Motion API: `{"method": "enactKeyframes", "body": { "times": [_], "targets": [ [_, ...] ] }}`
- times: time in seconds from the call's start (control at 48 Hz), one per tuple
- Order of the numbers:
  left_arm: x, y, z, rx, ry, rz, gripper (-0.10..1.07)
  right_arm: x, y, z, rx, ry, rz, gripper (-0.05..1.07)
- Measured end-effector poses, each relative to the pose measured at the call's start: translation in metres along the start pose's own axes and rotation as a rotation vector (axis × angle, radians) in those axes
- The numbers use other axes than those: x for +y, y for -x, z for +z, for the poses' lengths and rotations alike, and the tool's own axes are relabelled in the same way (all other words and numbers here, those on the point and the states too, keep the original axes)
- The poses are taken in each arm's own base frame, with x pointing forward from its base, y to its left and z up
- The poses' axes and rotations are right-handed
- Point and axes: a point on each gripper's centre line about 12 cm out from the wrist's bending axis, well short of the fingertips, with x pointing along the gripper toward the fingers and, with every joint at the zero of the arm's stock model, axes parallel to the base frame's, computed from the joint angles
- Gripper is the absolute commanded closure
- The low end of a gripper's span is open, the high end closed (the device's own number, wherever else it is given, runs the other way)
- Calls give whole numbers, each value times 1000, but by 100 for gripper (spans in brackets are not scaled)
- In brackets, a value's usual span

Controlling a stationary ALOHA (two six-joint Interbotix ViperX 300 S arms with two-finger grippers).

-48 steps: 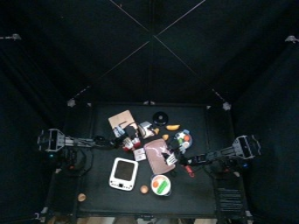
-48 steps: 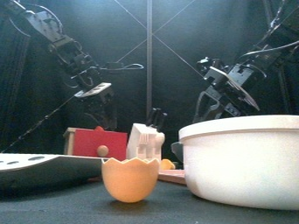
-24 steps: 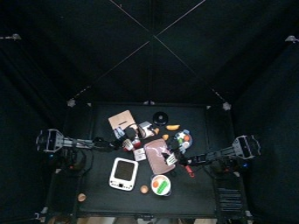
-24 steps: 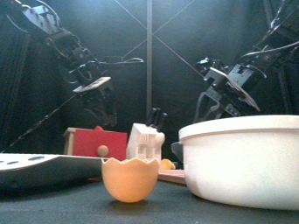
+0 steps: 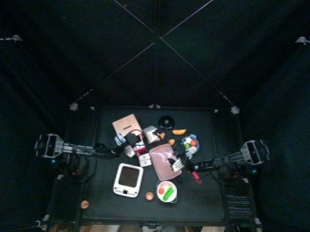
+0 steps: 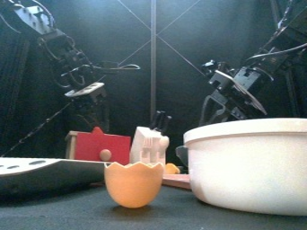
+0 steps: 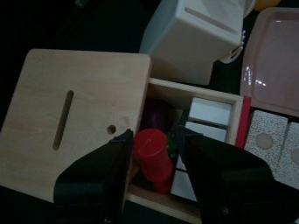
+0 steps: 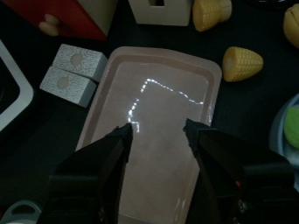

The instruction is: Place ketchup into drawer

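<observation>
The red ketchup bottle point(image 7: 149, 162) lies inside the open wooden drawer box point(image 7: 70, 114), next to white packets. My left gripper point(image 7: 163, 146) hangs above it with its jaws wide apart and clear of the bottle. In the top view the left gripper point(image 5: 129, 140) is over the box point(image 5: 125, 123); in the front view it point(image 6: 84, 90) is raised at the left, and the ketchup is hidden there. My right gripper point(image 8: 163, 149) is open and empty over a pink tray point(image 8: 152, 105).
A white bowl point(image 6: 246, 166) and an orange eggshell cup point(image 6: 133, 184) stand at the front. A red box point(image 6: 99, 145) and a white carton point(image 6: 149, 144) stand behind them. Yellow toy foods point(image 8: 242, 61) and white blocks point(image 8: 70, 70) lie around the tray. A white device point(image 5: 127, 178) lies at front left.
In the front view my left gripper has drifted slightly left at the same height, away from the drawer box. The right arm has not moved.
</observation>
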Motion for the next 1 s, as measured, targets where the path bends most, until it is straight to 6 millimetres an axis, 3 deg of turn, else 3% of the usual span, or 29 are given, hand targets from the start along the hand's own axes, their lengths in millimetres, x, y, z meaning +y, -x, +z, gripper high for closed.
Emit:
{"method": "enactKeyframes", "body": {
  "times": [0.604,1.0],
  "targets": [
    [-5,8,-13,60,31,14,18,0,-1,0,0,1,-2,16],
    [-6,4,-15,67,21,16,28,1,-1,1,-2,1,-1,16]
  ]
}}
